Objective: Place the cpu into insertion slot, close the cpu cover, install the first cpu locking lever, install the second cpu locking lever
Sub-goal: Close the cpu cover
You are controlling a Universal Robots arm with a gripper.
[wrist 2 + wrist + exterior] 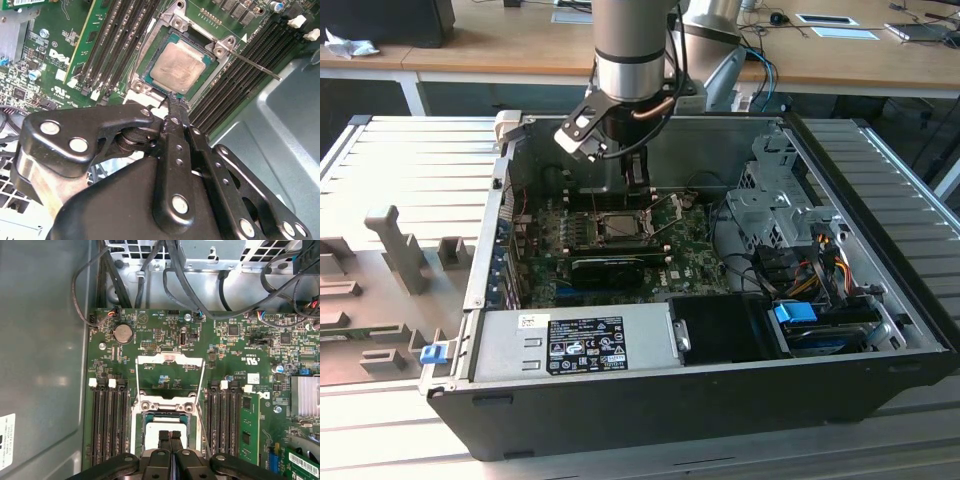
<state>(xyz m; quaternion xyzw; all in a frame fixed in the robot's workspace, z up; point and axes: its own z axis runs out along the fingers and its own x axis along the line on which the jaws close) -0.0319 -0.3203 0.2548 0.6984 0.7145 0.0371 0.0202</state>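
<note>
**Gripper (172, 102) shut at the chip's near edge, cover open beyond it**

Watching from beside the bench, I see the arm reaching straight down into the open computer case (650, 400). Its two fingers are pressed tip to tip, with nothing held between them.

The chip (179, 67) lies directly ahead of and below the fingertips. It sits flat and square in the socket (202, 80), silvery top up, and looks properly seated. The tips hang right at the chip edge closest to them. I can't tell from either wrist view whether they touch it.

The cover (170, 359) has not been brought down. It is swung back on the far side of the socket from the fingers, and the green board (150, 330) shows through its square opening. Its hinge edge runs crosswise to the line of the fingers, between the chip and the open frame. So the cover lies straight on past the chip, not off to either side.

One lever (252, 64) is unlatched. It is a thin rod angling out from a corner of the socket, off to one side of the fingers and clear of them. By my reckoning the chip is placed, and the cover and levers are not yet done.
</note>
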